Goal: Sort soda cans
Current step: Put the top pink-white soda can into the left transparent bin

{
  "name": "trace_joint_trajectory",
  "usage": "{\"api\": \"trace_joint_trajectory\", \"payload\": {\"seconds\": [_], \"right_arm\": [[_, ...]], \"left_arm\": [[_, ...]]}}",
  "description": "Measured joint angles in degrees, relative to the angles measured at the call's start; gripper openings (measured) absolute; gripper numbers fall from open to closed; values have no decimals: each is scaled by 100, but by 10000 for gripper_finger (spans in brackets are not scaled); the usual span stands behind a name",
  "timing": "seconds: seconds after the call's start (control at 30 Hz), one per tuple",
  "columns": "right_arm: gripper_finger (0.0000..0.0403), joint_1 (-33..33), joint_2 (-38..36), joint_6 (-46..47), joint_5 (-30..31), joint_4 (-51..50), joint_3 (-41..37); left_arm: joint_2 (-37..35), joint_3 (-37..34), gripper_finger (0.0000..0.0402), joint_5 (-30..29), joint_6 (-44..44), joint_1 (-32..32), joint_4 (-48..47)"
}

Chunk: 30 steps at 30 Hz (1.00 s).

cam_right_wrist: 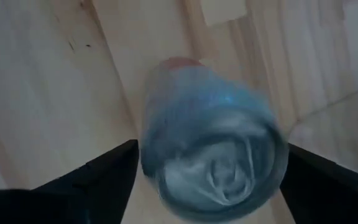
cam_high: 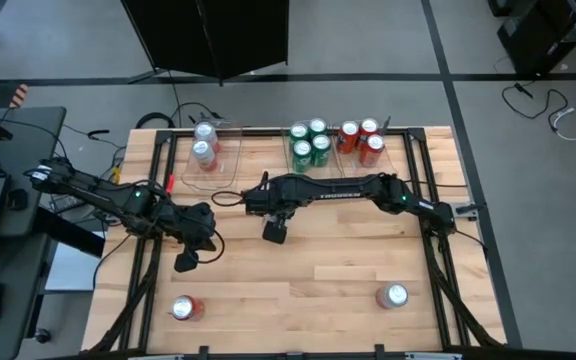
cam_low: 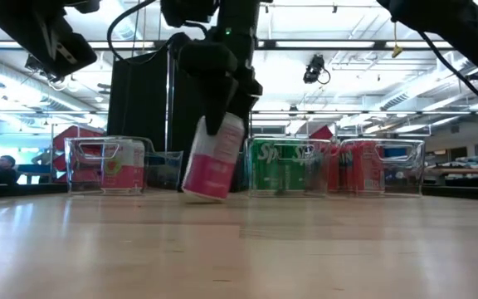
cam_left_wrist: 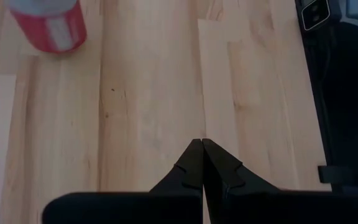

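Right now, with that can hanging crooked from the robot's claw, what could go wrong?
The silver-white can hangs tilted in the right gripper, just above the wooden table. The fingers look spread wide around it, so it may slip, land on its edge, topple and roll. It is not yet near the clear bin holding matching cans.

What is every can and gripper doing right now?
Left gripper, shut, empty, above the table.
Right gripper, around the tilted can.
Loose red can, upright on table.
Loose silver can, upright on table.
Green cans, upright, binned.
Binned red cans, upright.
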Motion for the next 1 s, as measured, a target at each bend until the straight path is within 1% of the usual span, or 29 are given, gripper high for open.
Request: {"api": "trace_joint_trajectory", "payload": {"seconds": [0.13, 0.33, 0.47, 0.5, 0.57, 0.67, 0.73, 0.87, 1.0], "right_arm": [[351, 7, 17, -106, -4, 262, -9], [347, 56, 8, -441, -149, 423, -7], [337, 137, -83, -424, -173, 341, -7], [331, 170, -151, -424, -98, 292, -7], [314, 274, -287, -424, 275, 122, -5], [278, 437, -477, -423, 1070, -54, 2], [246, 514, -562, -418, 1440, -104, -5], [166, 594, -721, -452, 1589, -15, -326], [72, 672, -916, -460, 1670, 415, -1091]], "left_arm": [[0, 0, 0, -19, 1, -47, 7], [0, 0, 0, -22, 4, -46, 16], [0, 0, 0, -26, -4, -45, 19], [0, 0, 0, -42, -27, -45, 23], [0, 0, 0, -99, -143, -45, 14], [0, 0, 0, -129, -177, -43, 7], [0, 0, 0, -131, -241, -42, 13], [0, 2, 0, -134, -467, -41, 45], [0, 5, 0, -140, -623, -41, 38]]}}
